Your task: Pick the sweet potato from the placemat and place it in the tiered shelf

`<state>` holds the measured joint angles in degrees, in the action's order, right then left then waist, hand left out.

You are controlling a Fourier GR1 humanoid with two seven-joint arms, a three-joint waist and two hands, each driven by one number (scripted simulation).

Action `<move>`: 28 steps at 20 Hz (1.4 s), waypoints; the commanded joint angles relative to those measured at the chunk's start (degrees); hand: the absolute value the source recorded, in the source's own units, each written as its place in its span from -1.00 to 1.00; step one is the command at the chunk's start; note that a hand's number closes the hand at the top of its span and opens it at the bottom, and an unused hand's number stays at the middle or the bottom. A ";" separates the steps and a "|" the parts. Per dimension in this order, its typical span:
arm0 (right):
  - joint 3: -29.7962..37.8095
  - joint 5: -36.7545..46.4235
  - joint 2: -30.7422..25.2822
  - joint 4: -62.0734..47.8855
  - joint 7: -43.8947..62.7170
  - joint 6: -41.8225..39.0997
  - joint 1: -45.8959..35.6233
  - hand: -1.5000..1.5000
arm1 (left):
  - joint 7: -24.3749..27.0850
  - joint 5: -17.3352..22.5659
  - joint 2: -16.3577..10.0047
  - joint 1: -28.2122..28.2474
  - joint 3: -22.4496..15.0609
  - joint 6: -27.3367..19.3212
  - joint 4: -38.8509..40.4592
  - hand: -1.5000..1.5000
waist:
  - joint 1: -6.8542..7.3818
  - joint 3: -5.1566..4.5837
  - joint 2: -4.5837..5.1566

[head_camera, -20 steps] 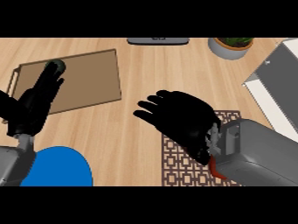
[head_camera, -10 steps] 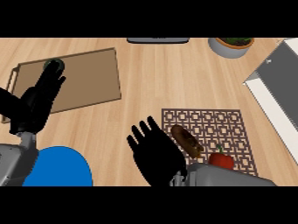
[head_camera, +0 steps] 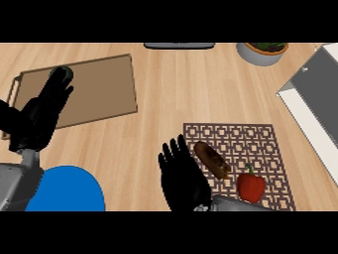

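Observation:
A brown sweet potato (head_camera: 211,159) lies on the patterned placemat (head_camera: 255,139), near its left edge. My right hand (head_camera: 181,178) is open, fingers straight and pointing away, just left of the sweet potato and not touching it. The tiered shelf (head_camera: 323,99), white and grey, stands along the right edge. At the left, my left hand (head_camera: 34,119) rests open with fingers up, over the edge of a brown cutting board (head_camera: 98,89).
A red bell pepper (head_camera: 251,186) sits on the placemat just right of the sweet potato. A blue plate (head_camera: 65,191) is at the lower left. A potted plant (head_camera: 262,51) stands at the back, with a dark object (head_camera: 179,45) at the far edge.
My right hand has drawn back toward me and to the left, off the placemat, uncovering the sweet potato and pepper. The left hand has not moved.

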<state>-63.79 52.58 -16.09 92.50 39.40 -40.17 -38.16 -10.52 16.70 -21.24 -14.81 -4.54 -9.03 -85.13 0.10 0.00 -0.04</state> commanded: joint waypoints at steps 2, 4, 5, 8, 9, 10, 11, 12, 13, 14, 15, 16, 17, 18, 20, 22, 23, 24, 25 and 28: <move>1.07 5.13 -1.10 0.92 -1.25 -3.13 1.71 -1.00 | 3.40 -0.67 -0.14 -0.79 2.97 2.88 3.64 0.00 | -0.19 -0.01 0.05; -0.13 7.78 -2.47 1.04 -2.87 -1.65 4.28 -1.00 | 1.33 -3.11 1.33 0.78 0.83 1.03 0.54 0.00 | -0.04 0.01 0.02; 1.30 7.70 -2.03 3.08 -1.40 -4.02 5.21 -1.00 | 2.24 0.02 -0.65 -0.44 4.27 4.97 3.46 0.00 | -0.18 -0.01 0.02; 0.13 11.88 -2.59 -2.91 -5.84 3.13 6.30 -1.00 | -1.12 -1.70 1.87 -2.45 2.90 2.38 2.33 0.00 | -0.05 0.02 0.10; 3.21 11.42 -0.62 -0.76 -5.86 -3.17 5.37 -1.00 | -1.35 -3.21 2.43 -0.04 1.97 1.82 -1.35 0.00 | 0.05 0.01 0.01; 4.06 11.48 -3.71 2.24 -6.25 -2.48 7.21 -1.00 | -0.59 -1.18 0.54 3.50 3.92 4.52 -2.77 0.00 | 0.10 0.01 -0.04; 2.54 14.30 -1.48 -0.82 -7.03 -0.78 7.20 -1.00 | -1.11 -2.57 2.13 -0.34 3.86 3.17 0.86 0.00 | -0.03 0.01 0.04; -0.24 15.52 -0.66 0.16 -3.36 1.01 11.89 -1.00 | 1.57 -3.13 2.03 3.30 3.11 4.06 -1.26 0.00 | -0.01 0.01 -0.01; 1.32 15.92 0.48 -4.46 -6.99 1.85 9.42 -1.00 | -3.51 -3.10 2.89 0.11 3.14 1.92 -2.66 0.00 | 0.09 0.02 0.03; 4.11 16.02 0.22 -4.45 -9.07 1.92 8.57 -1.00 | -3.07 -3.37 2.37 0.90 3.92 2.84 -2.29 0.00 | 0.09 0.01 0.03; 4.91 16.59 -1.62 -4.50 -10.57 3.68 9.09 -1.00 | -2.22 -4.75 3.27 1.84 2.93 2.15 -3.30 0.00 | 0.08 0.02 0.03; 4.99 17.32 -2.92 -3.22 -11.26 3.74 9.62 -1.00 | -0.70 -6.46 5.35 -0.06 1.58 1.22 -0.13 0.00 | -0.13 0.01 0.05; 6.98 16.87 -3.04 -0.84 -12.21 0.35 9.65 -1.00 | -0.90 -3.69 3.57 0.60 4.93 3.78 0.33 0.00 | -0.10 0.00 0.02; 6.27 19.02 -1.16 -3.17 -11.93 2.06 9.85 -1.00 | 1.47 -6.53 5.79 1.50 2.36 2.77 1.00 0.00 | -0.07 0.00 0.04; 6.24 20.95 0.35 -6.43 -12.80 4.28 11.57 -1.00 | 1.40 -5.44 4.87 -0.12 4.76 4.24 2.11 0.00 | -0.07 0.00 0.07; 5.90 22.66 -0.80 -8.62 -14.72 8.28 12.96 -1.00 | 0.69 -4.52 4.61 0.45 5.45 5.52 1.63 0.00 | -0.01 0.01 0.08; 8.19 22.43 -2.38 -8.39 -16.82 8.05 12.37 -1.00 | -0.88 -6.43 5.79 -1.36 4.22 3.45 0.99 0.00 | -0.09 0.01 0.07; 7.82 23.80 1.63 -7.82 -15.69 5.21 12.49 -1.00 | 1.24 -7.23 6.03 1.86 4.55 3.67 0.21 0.00 | 0.03 0.00 0.03; 9.67 23.43 -3.42 -11.23 -18.96 11.59 12.22 -1.00 | 0.97 -5.37 4.34 1.28 6.24 5.71 1.78 0.00 | 0.06 0.01 0.09; 11.07 25.16 -1.32 -13.90 -20.58 11.54 12.94 -1.00 | -1.11 -4.69 3.14 -2.18 7.74 7.86 2.94 0.00 | -0.06 0.01 0.09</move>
<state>-54.81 75.96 -16.56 82.16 22.25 -32.04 -25.89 -11.06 11.10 -16.67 -14.94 1.12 -3.85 -84.37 0.10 0.00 0.01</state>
